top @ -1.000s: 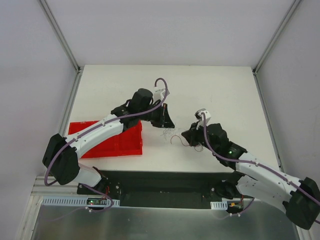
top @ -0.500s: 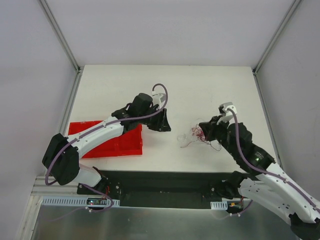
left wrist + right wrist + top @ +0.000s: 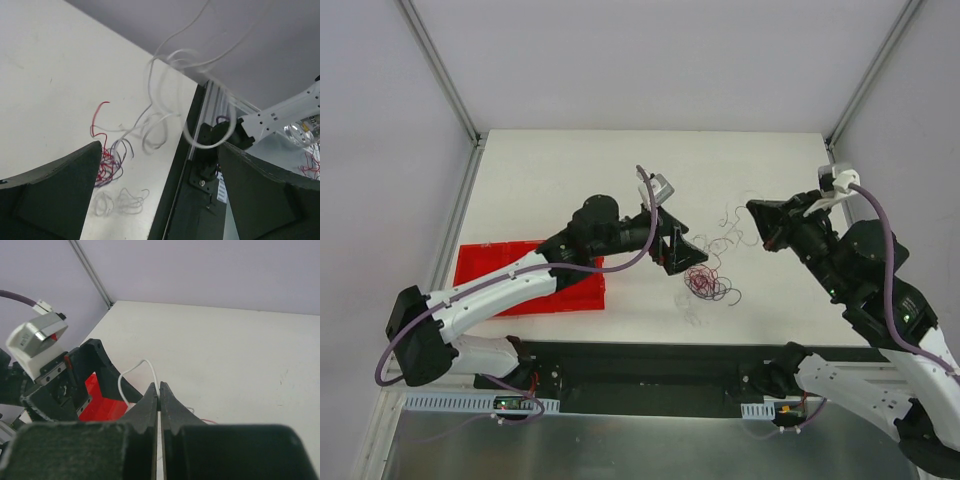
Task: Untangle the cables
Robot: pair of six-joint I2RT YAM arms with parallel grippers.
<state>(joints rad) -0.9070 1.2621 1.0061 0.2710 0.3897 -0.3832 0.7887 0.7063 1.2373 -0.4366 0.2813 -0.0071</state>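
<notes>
Limp, featherlight cables (image 3: pixel 705 282) lie tangled on the worktop (image 3: pixel 570 170). The left gripper (image 3: pixel 672 252) has its jaws wide open beside them. The right gripper (image 3: pixel 159 390) pinches a whitish strand (image 3: pixel 131 371) in closed jaws. Loose ends probably grip best.

My gripper (image 3: pixel 160 150) is wide open. My two dark fingers (image 3: pixel 50 195) sit in the lower left and lower right corners. Between them are the cables (image 3: pixel 109 161). A red and purple clump lies on the white table (image 3: pixel 55 65), just beside the finger at lower left. Thin white ones loop up the middle to the top of the frame.
</notes>
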